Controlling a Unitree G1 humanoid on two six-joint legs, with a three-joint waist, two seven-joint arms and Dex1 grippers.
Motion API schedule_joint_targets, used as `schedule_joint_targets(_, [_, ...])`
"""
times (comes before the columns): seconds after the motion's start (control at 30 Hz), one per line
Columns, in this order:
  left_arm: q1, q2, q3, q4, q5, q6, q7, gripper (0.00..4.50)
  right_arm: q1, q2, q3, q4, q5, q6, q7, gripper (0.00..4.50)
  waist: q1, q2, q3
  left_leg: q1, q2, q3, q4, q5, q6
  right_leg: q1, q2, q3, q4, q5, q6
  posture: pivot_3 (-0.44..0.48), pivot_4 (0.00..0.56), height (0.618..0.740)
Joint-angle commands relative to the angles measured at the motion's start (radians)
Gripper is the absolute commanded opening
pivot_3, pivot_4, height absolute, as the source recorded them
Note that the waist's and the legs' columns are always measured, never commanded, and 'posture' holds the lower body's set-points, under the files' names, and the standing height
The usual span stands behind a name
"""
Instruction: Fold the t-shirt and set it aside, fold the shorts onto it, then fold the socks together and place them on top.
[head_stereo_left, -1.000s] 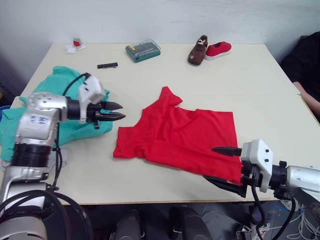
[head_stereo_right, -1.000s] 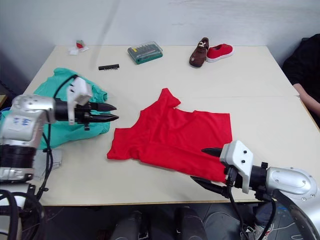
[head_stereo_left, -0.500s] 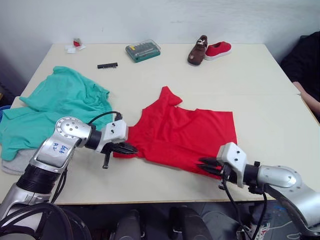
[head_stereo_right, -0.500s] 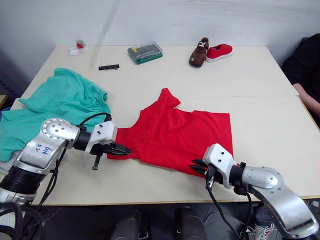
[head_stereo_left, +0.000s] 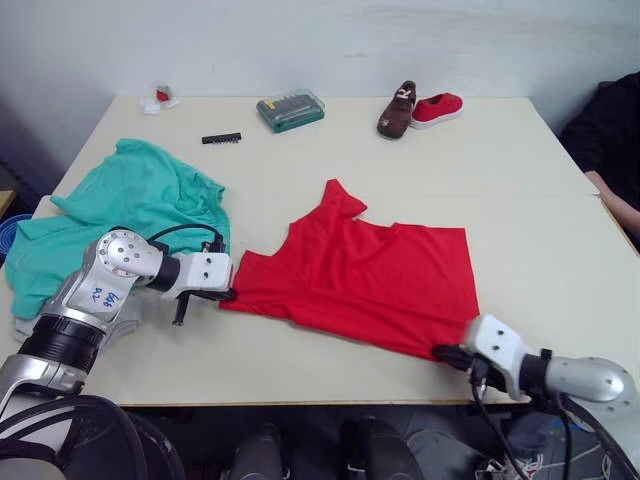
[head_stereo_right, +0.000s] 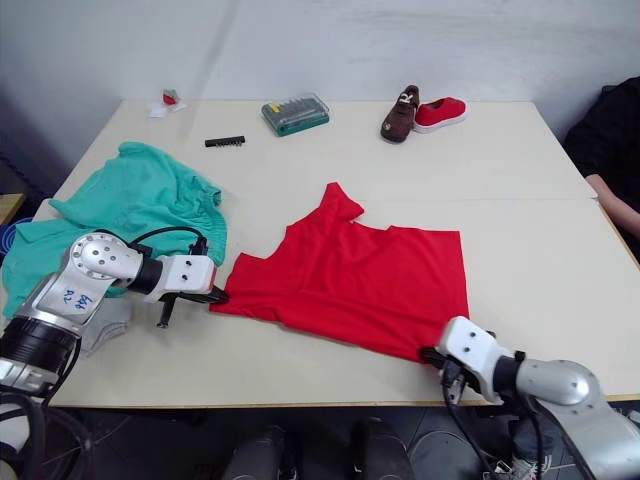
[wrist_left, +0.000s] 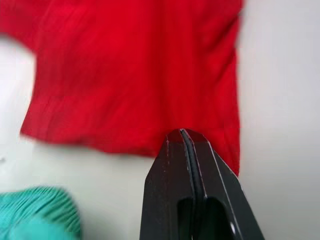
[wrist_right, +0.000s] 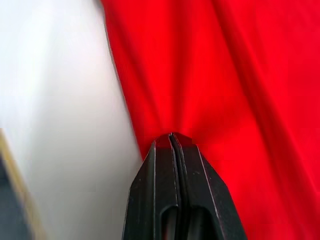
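The red t-shirt (head_stereo_left: 365, 278) lies spread in the middle of the table (head_stereo_left: 520, 190), one sleeve pointing to the far side. My left gripper (head_stereo_left: 229, 294) is shut on the shirt's near left corner; in the left wrist view its fingertips (wrist_left: 183, 134) meet on the red hem. My right gripper (head_stereo_left: 446, 352) is shut on the near right corner by the table's front edge, with cloth (wrist_right: 210, 75) puckered at its tips (wrist_right: 171, 136). The teal shorts (head_stereo_left: 132, 203) lie crumpled at the left. A grey sock (head_stereo_right: 108, 320) peeks out under them beside my left arm.
At the far side stand a brown shoe (head_stereo_left: 398, 108) and a small red shoe (head_stereo_left: 437, 108), a green bit case (head_stereo_left: 290, 109), a black bit strip (head_stereo_left: 221, 138) and a small red-and-white item (head_stereo_left: 160, 98). A person's dark sleeve (head_stereo_left: 612, 140) is at the right edge.
Both grippers came down from above the table to the shirt's near edge and shut on its two near corners. The view has shifted slightly.
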Motion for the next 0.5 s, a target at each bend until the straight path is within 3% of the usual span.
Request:
schedule_joint_targets(0.03, [-0.022,0.004,0.003,0.076,0.048,-0.037,0.004,0.0,0.078,-0.027,-0.109,0.06,-0.017,-0.025,0.045,0.02,0.001,-0.001,0.0,0.0,0.0,0.0,0.0,0.0,0.0,0.0,0.0,0.0,0.0,0.0,0.0,0.0,0.15,0.74])
schedule_joint_targets(0.07, [-0.02,0.001,0.017,0.056,0.001,-0.025,-0.04,0.0,0.081,-0.02,-0.141,0.057,0.007,-0.03,0.058,0.02,0.001,-0.001,-0.001,0.0,0.0,0.0,0.0,0.0,0.0,0.0,0.0,0.0,0.0,0.0,0.0,0.0,0.15,0.74])
schedule_joint_targets(0.13, [-0.011,-0.023,0.089,-0.066,-0.192,0.17,-0.137,0.0,0.026,0.019,-0.208,-0.002,0.121,0.003,0.058,0.02,-0.004,-0.001,0.0,-0.002,0.0,0.0,0.0,0.0,0.0,-0.001,0.0,0.0,0.0,0.0,0.0,0.0,0.15,0.74])
schedule_joint_targets(0.27, [-0.038,-0.072,0.149,-0.229,-0.363,0.453,-0.16,0.0,-0.114,0.062,-0.196,-0.101,0.255,0.135,0.001,0.02,-0.011,-0.002,0.003,-0.005,0.0,0.0,0.001,0.004,-0.006,-0.004,0.0,0.0,0.001,0.0,0.0,0.0,0.15,0.74])
schedule_joint_targets(0.33, [-0.047,-0.103,0.142,-0.278,-0.382,0.522,-0.133,0.0,-0.174,0.073,-0.139,-0.134,0.26,0.185,-0.032,0.02,-0.01,-0.002,0.003,-0.005,0.001,-0.001,0.001,0.005,-0.007,-0.004,0.001,-0.001,0.001,0.0,0.0,0.0,0.15,0.74])
schedule_joint_targets(0.5, [-0.024,-0.164,0.038,-0.251,-0.233,0.438,-0.053,0.0,-0.273,0.113,0.067,-0.103,0.131,0.212,-0.113,0.02,-0.006,-0.001,0.004,-0.005,0.0,-0.001,0.0,0.005,-0.008,-0.004,0.002,0.0,0.001,0.0,0.001,0.0,0.15,0.74])
